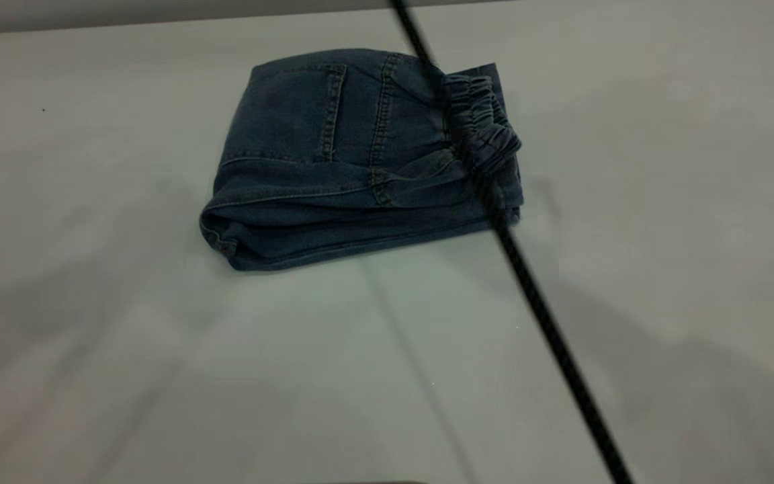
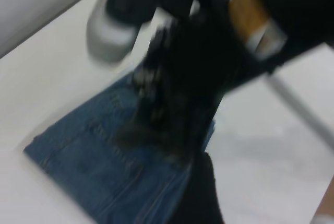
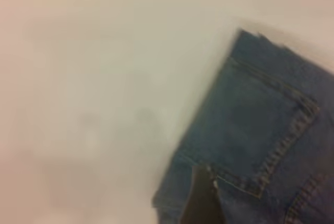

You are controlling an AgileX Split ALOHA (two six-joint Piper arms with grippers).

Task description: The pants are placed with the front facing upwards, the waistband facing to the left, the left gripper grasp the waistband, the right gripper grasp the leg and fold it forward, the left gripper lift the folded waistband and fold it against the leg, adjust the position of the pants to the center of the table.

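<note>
The pants (image 1: 360, 158) lie folded in a small pile on the table (image 1: 91, 336), waistband (image 1: 484, 128) on top. A blurry gripper (image 2: 177, 119) hangs well up and away from them; I cannot tell if it is open. Now nudge the pile gently to the middle, keeping it flat

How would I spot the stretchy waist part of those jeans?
Find the white table, then the folded blue pants lying on it. The waistband sits on top at the bundle's right end, the only ruched, gathered strip; the rest is flat, stitched denim.
</note>
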